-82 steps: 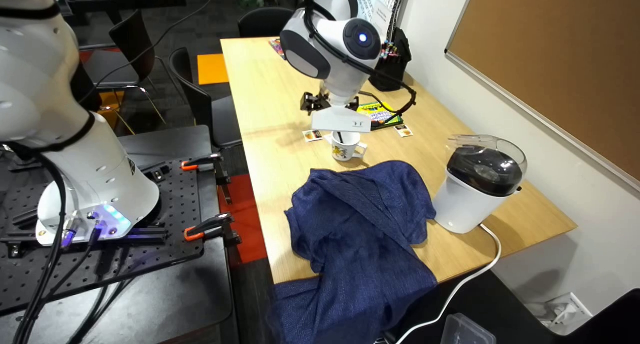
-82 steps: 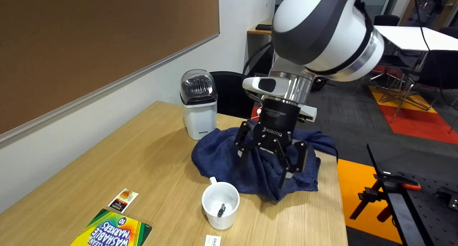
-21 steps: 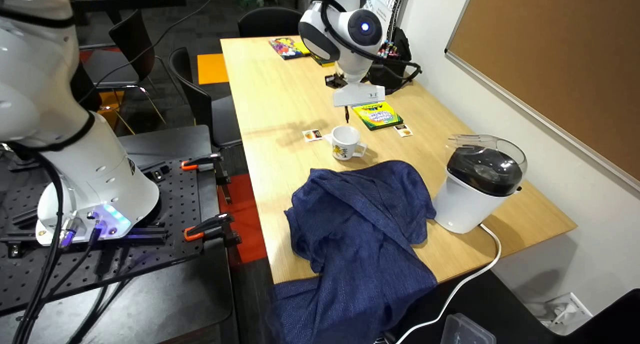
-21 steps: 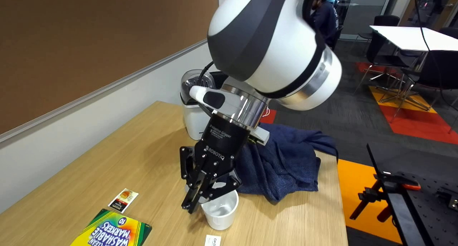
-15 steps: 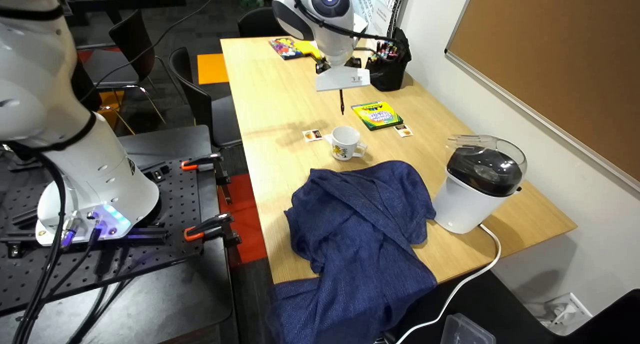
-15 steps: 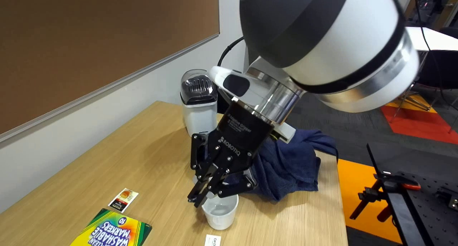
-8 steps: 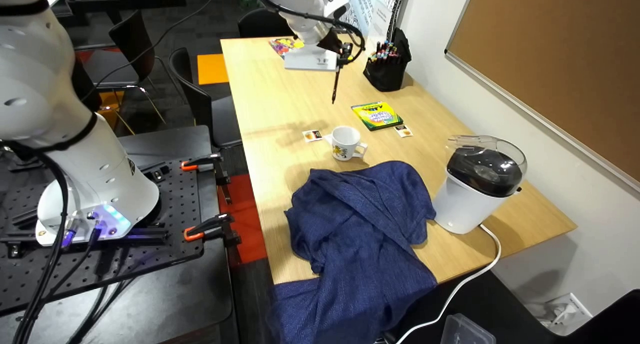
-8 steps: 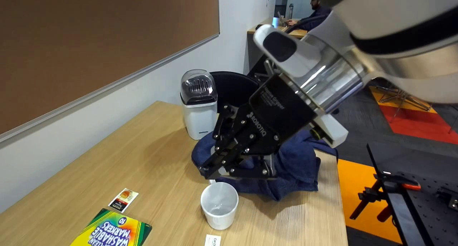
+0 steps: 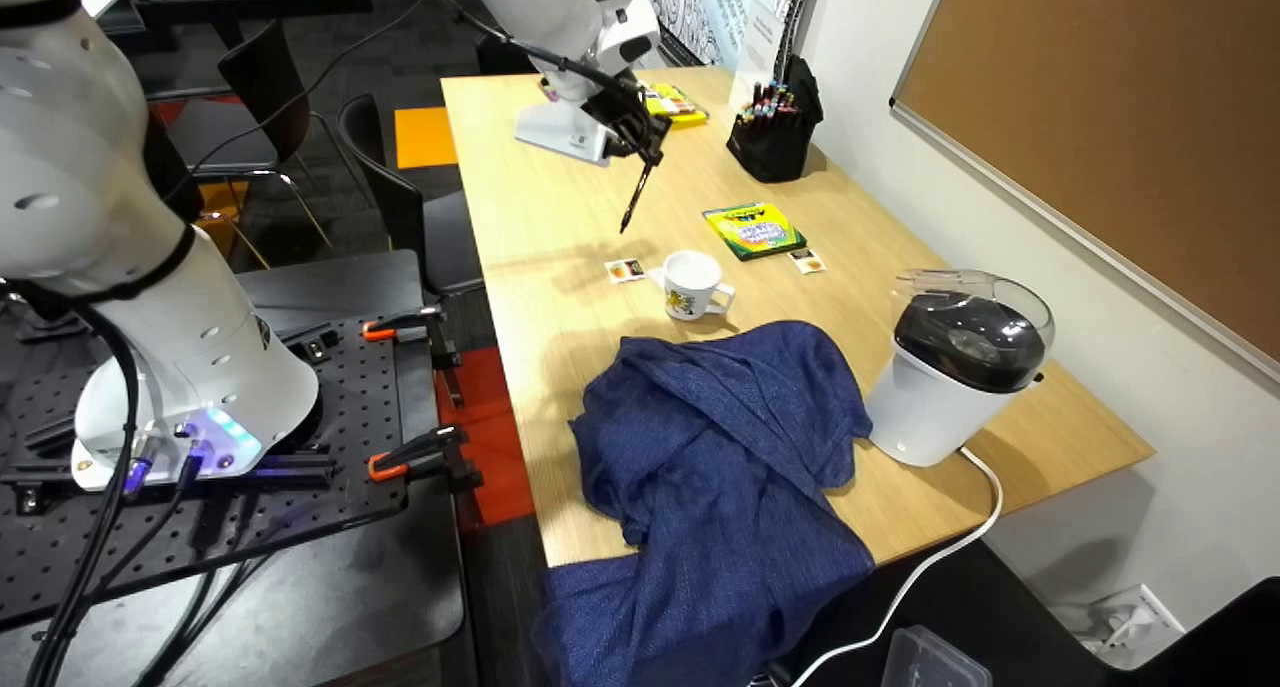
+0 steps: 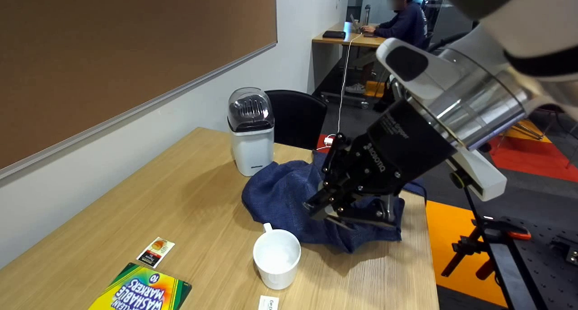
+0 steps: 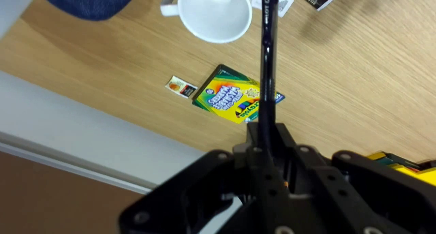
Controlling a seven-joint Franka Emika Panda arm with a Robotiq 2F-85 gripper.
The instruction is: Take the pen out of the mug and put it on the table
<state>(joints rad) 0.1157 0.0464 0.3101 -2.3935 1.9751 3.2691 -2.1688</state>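
The slim, straight, dark pen (image 9: pixel 634 199), shiny and plastic-looking, hangs in the air outside the small, round, white mug (image 9: pixel 684 305), ceramic by its look, and appears on the side away from the mug's handle (image 11: pixel 169 10). The black two-fingered tool (image 10: pixel 314 210) has its fingers drawn nearly together, pinching the pen by its upper part. The pen's long axis slants, free tip down, toward the light wooden desk (image 10: pixel 194 210). The coming move probably turns on that slant: it needs tipping flatter, clear of the mug, before release.
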